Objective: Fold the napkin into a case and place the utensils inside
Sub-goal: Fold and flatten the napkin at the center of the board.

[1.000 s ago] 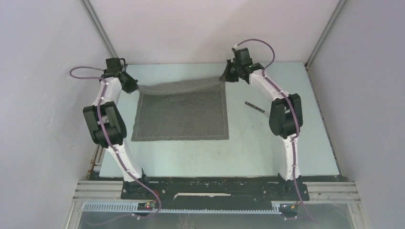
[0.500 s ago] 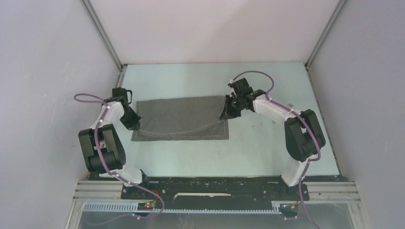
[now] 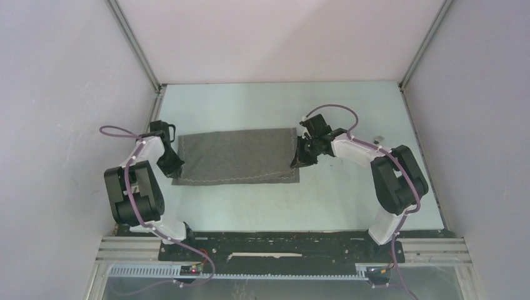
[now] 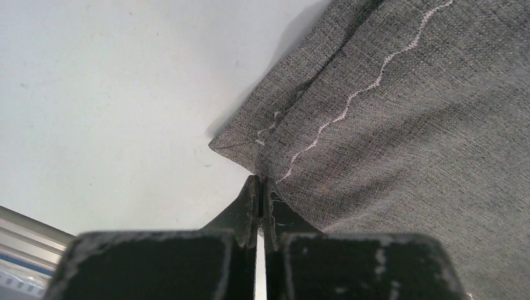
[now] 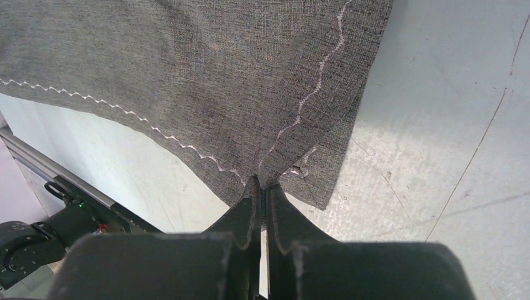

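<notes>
The grey napkin point(image 3: 234, 156) lies folded over on itself, a wide flat band on the pale table. My left gripper point(image 3: 172, 164) is shut on its left corner, low near the near hem. In the left wrist view the left gripper point(image 4: 259, 182) pinches the cloth point(image 4: 406, 125) at the stitched corner. My right gripper point(image 3: 298, 160) is shut on the right corner. In the right wrist view the right gripper point(image 5: 261, 185) pinches the cloth point(image 5: 219, 62) beside the zigzag hem. A small silvery piece point(image 3: 377, 139), perhaps a utensil, peeks out beyond the right arm. The knife is hidden.
The pale table point(image 3: 250, 206) is enclosed by white walls at the back and both sides. The black base rail point(image 3: 269, 247) runs along the near edge. Both arms lie low at the two sides of the cloth.
Both grippers have carried the napkin's far edge toward the near edge and down, so the cloth is folded in half. The right arm now covers the spot where the knife lay.
</notes>
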